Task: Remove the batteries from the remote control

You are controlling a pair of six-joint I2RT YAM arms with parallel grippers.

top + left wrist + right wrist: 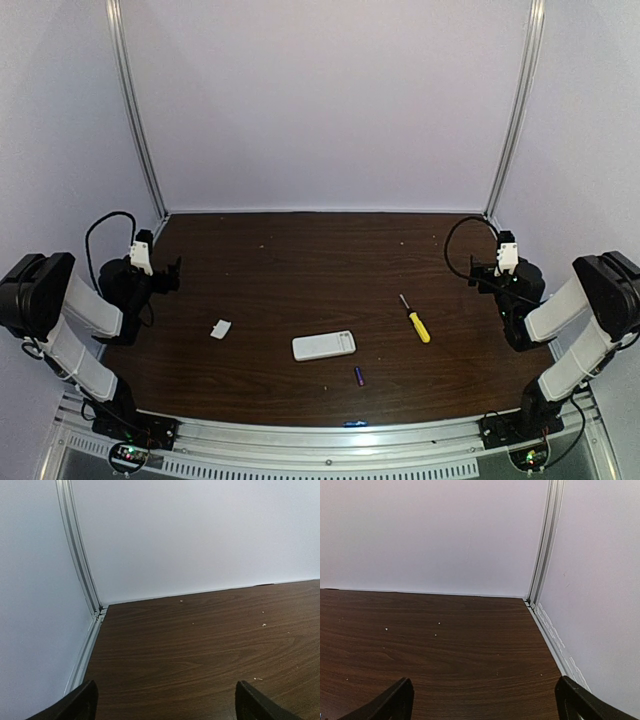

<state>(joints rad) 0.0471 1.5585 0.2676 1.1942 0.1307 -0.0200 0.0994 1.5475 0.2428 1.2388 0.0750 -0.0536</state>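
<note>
1. fingers (pixel 75 707) frame each wrist view; left gripper (pixel 165 702) and right gripper (pixel 485 702) both stand wide open, holding nothing.
2. remote control (pixel 323 346) lies flat between the two pairs of jaws, well apart from both; one battery (pixel 358 376) rests loose just beside it.
3. risk: a nudge could roll that battery off the table (pixel 300 260); the thin remote may skid under a pinch.
4. unclear: whether a second battery sits inside; neither wrist view shows the remote.

R jaws wide apart over tabletop (pixel 445 645); specks (pixel 386 629), maybe crumbs.
</note>
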